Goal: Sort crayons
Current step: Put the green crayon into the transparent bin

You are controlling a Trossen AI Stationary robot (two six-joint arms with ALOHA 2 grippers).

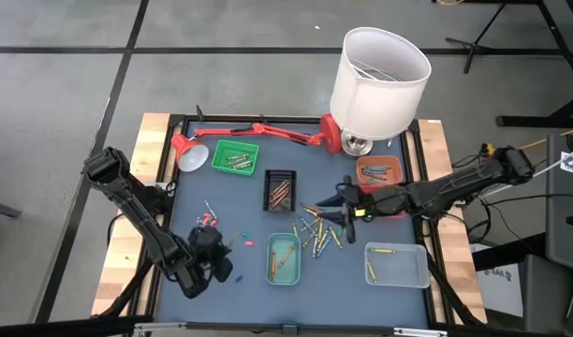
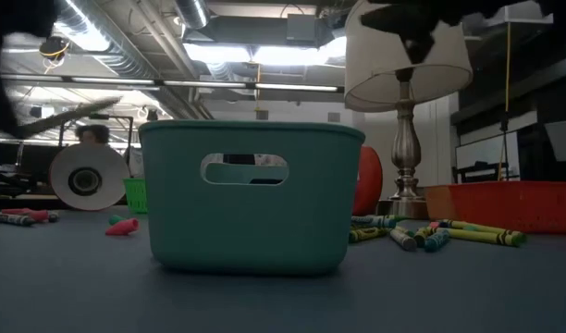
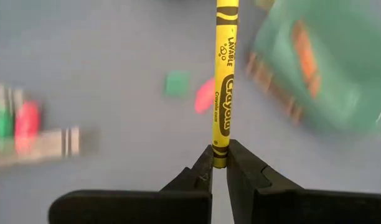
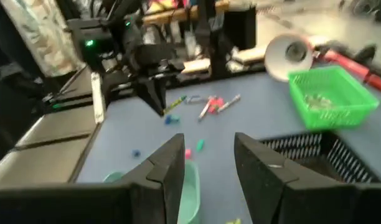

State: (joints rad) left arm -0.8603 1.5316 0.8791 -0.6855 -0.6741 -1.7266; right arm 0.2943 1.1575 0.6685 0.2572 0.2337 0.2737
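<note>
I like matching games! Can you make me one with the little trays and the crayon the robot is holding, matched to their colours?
Things:
1. crayon in the left gripper: crayon
2. tray beside the lamp head
3. tray under the big lampshade
4. tray in the middle, holding brown crayons

Colours:
A. black
B. yellow
C. orange
D. green

Pairs: 1-B, 2-D, 3-C, 4-A

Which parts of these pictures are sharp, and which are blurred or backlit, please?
Left wrist view: the yellow crayon in the left gripper is sharp, the table behind smeared. Low view: the teal tray stands dark against bright ceiling lights. Right wrist view: slightly soft throughout.
</note>
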